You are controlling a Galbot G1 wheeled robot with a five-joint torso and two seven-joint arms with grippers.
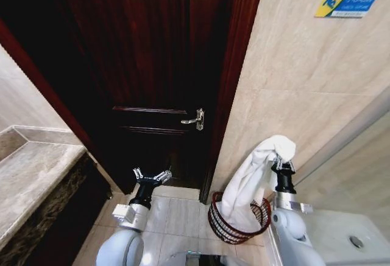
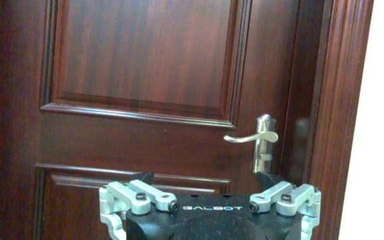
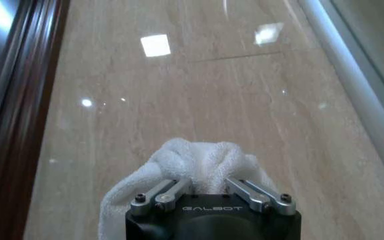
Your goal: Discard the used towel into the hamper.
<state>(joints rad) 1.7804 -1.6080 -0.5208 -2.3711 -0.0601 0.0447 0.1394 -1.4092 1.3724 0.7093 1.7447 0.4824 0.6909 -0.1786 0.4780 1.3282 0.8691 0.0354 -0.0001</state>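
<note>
One gripper does the work: your right gripper (image 1: 284, 160) is clamped on the towel (image 1: 253, 184), whose tail already hangs into the hamper (image 1: 226, 224) (beside the wall). Lower it before releasing. Your left gripper (image 1: 152, 175) idles with fingers apart near the door (image 1: 152, 65).

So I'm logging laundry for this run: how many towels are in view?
1. The white towel hangs from the shut right gripper, its lower end inside the hamper by the wall. More could lie hidden under it in the hamper.
</note>
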